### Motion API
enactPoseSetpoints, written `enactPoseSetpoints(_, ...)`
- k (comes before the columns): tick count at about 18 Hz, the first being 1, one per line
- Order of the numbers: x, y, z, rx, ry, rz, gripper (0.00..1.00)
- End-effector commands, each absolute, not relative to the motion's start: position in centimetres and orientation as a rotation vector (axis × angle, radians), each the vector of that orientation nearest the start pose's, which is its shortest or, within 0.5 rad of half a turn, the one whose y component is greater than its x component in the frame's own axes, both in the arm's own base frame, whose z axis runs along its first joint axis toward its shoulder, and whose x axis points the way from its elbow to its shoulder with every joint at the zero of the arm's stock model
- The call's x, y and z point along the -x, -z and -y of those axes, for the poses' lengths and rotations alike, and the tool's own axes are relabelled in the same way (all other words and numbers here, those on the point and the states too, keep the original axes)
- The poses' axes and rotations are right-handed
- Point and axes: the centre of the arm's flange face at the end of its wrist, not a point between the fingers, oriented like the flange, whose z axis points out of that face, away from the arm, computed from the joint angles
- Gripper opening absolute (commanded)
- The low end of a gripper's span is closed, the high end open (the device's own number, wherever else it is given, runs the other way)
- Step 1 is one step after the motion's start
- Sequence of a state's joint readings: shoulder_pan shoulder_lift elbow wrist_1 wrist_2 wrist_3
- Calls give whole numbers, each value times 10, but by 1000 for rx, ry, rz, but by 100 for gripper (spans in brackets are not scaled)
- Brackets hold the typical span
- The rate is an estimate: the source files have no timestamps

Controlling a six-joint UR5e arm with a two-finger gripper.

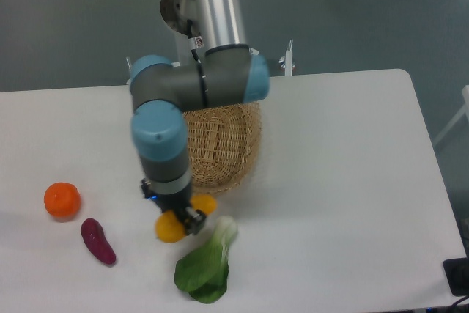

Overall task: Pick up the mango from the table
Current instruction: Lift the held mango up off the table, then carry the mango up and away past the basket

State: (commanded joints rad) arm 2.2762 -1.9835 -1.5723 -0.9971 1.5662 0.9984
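Observation:
The mango [171, 229], a yellow-orange oval fruit, hangs in my gripper [183, 216], which is shut on it; its two ends stick out either side of the fingers. It is held above the white table [337, 181], just in front of the wicker basket and just left of the leafy green. My black gripper, below the arm's blue wrist joint, hides the fruit's middle.
A wicker basket [223, 148] sits behind the gripper. A green bok choy [205, 265] lies just right and below the mango. A round orange [61, 200] and a dark purple sweet potato [97, 240] lie at the left.

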Motion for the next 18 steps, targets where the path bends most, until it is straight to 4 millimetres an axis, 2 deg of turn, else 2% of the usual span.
enactPoseSetpoints(4,366,-322,-542,3004,-200,-390,55)
enactPoseSetpoints(11,435,-333,-485,3018,-229,-417,57)
enactPoseSetpoints(14,457,-334,-468,3023,-242,-390,56)
enactPoseSetpoints(18,464,-327,-460,3031,-233,-391,58)
